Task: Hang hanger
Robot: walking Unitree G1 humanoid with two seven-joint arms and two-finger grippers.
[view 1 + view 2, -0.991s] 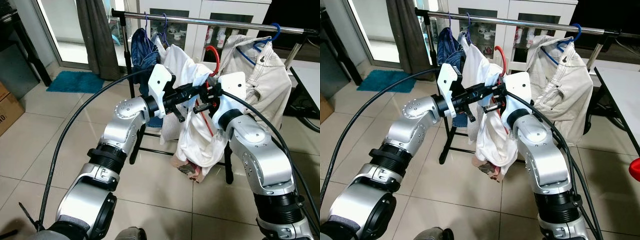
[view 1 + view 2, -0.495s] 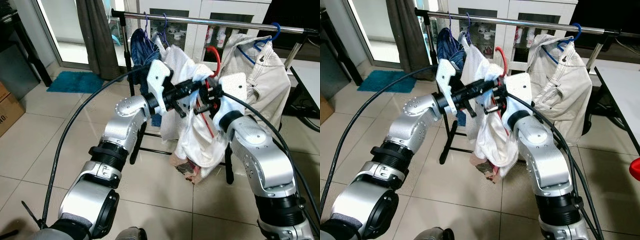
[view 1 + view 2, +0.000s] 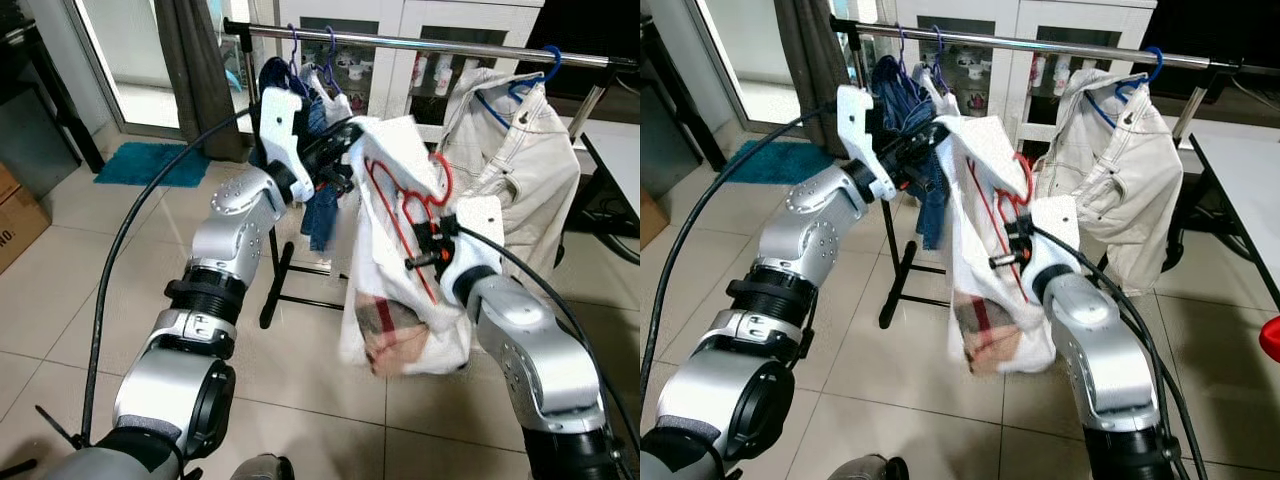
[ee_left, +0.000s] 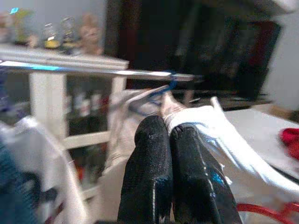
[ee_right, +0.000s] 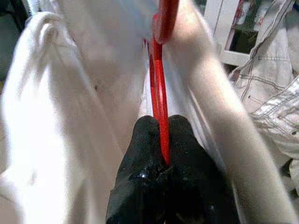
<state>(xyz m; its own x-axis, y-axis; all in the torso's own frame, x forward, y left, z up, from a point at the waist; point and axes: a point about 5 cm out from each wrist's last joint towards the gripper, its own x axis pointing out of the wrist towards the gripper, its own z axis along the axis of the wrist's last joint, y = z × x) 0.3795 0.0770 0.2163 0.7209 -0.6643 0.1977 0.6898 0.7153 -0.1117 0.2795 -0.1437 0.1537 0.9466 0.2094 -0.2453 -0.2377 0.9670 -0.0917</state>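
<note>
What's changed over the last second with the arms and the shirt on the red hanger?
The left gripper has lifted and swung toward the rail, pulling the white shirt up and spreading it out. The right gripper, clamped on the red hanger, has dropped lower and nearer the camera, so the two grippers have come apart. The hanger's hook is not yet on the rail. The beige jacket and blue garment hang as before.

left arm raised, extended forward | left gripper fingers pressed together | right gripper fingers clamped, forearm raised
</note>
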